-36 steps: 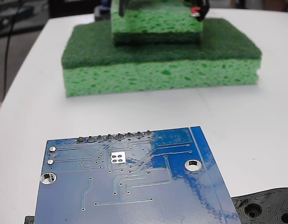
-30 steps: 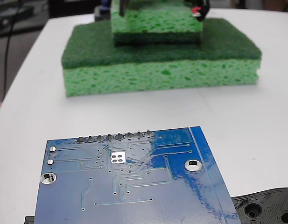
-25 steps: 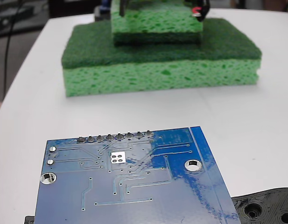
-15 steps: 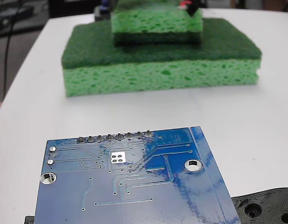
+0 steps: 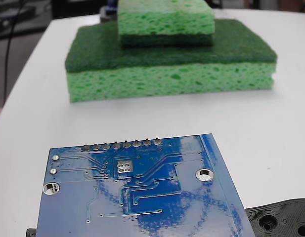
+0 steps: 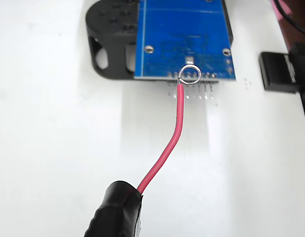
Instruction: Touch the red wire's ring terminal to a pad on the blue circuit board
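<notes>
Nearest in the wrist view, a black taped tip point(image 6: 115, 210) carries the red wire point(image 6: 173, 133) toward twelve o'clock; finger spread cannot be told. Its ring terminal point(image 6: 191, 75) overlaps the blue circuit board point(image 6: 182, 34) edge, white table point(image 6: 53, 148) open around.

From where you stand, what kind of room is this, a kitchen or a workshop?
Probably an electronics lab bench, not a kitchen. On the white table lie a blue circuit board and stacked green sponges, and a red wire with a ring terminal hangs over the board's edge.
</notes>
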